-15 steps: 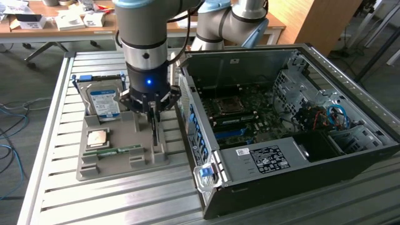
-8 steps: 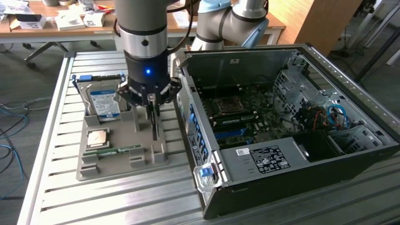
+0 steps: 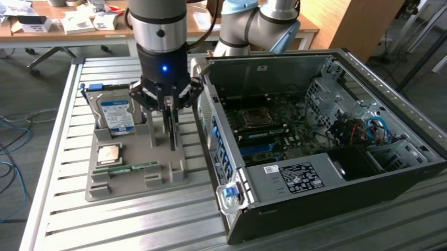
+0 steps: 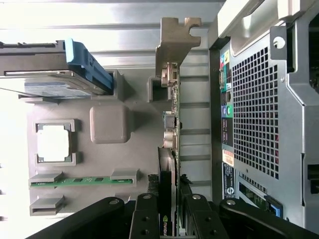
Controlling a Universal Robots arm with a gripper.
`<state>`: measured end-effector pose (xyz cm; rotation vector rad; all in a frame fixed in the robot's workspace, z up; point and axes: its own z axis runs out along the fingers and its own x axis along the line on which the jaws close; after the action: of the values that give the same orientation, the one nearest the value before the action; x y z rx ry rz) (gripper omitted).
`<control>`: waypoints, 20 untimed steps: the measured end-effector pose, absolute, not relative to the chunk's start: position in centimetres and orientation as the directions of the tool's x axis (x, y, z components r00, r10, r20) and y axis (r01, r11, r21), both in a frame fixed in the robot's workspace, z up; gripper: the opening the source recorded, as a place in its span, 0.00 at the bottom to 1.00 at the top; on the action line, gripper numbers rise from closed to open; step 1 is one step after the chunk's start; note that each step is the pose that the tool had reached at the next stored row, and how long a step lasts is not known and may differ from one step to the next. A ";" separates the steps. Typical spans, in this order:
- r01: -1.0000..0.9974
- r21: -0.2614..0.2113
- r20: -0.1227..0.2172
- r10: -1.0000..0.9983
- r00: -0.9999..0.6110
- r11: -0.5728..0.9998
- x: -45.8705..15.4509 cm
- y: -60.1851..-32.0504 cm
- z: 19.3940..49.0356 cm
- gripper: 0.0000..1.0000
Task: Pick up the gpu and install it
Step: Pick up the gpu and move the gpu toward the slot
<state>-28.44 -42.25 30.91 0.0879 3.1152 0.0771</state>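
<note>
Gpu (image 4: 169, 129) upright above tray (image 3: 164, 178) slot — gripper (image 3: 168, 111) straddling its top edge.

hard drive (image 3: 115, 116), memory stick (image 3: 125, 168), processor (image 3: 110, 153), grey tray (image 3: 164, 175)

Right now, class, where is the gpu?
In the exterior view, the gpu hangs upright above the grey holder, between the hard drive and the computer case, under the end effector.

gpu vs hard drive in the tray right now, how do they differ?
The gpu is a thin dark card; the drive is a thicker silver box with a blue-white label. The gpu ends in a metal bracket; the drive carries a blue rail. The claw sits at the gpu, off the drive. The drive stands in the grey tray; the gpu hangs above it.
</note>
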 end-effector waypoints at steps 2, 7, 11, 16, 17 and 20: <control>0.055 0.050 -0.023 0.057 -0.998 0.997 -28.4 -42.2 31.3 0.26; 0.055 0.050 -0.023 0.056 -0.998 0.997 -28.4 -42.2 32.6 0.26; 0.054 0.050 -0.023 0.055 -0.998 0.997 -28.4 -42.2 33.6 0.26; 0.053 0.050 -0.023 0.054 -0.998 0.997 -28.4 -42.2 34.8 0.26; 0.053 0.050 -0.023 0.054 -0.998 0.997 -28.4 -42.2 35.0 0.26; 0.052 0.050 -0.023 0.053 -0.998 0.997 -28.4 -42.2 35.7 0.26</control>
<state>-28.44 -42.24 35.66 0.0815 3.1154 0.0772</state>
